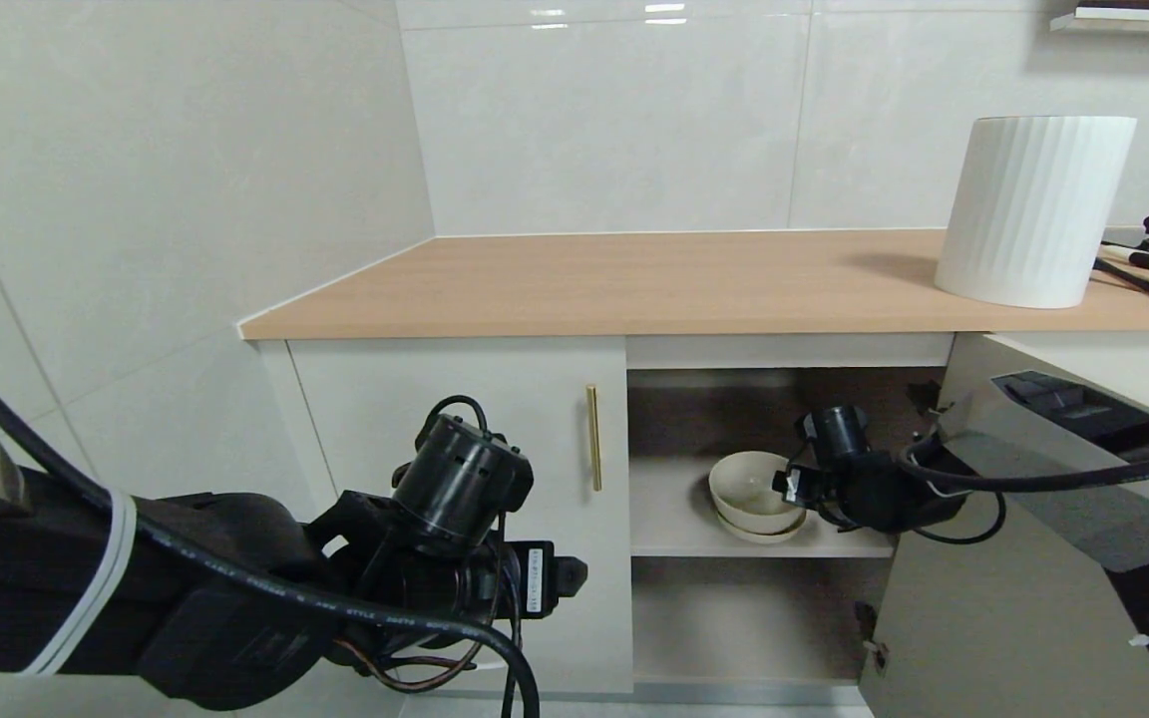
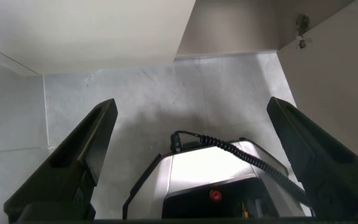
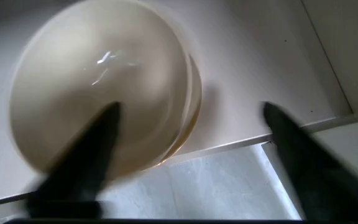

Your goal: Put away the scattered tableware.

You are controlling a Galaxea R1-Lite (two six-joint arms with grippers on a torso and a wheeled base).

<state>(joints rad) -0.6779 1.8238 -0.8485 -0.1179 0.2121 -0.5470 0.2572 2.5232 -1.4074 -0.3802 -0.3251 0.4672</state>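
The head camera faces the open cupboard (image 1: 669,519) from well back, looking forward and slightly down. The right wrist camera sits close inside the cupboard, looking down on the bowls (image 3: 98,93) stacked on its shelf (image 3: 247,74). The head view shares these bowls and the shelf. The left wrist camera, outside the cupboard, points down at the floor (image 2: 166,106) before it.

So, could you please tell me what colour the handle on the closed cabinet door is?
The handle is gold, best seen in the head view.

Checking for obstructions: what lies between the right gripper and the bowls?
Nothing: right wrist view shows only bare shelf between the right gripper and bowls.
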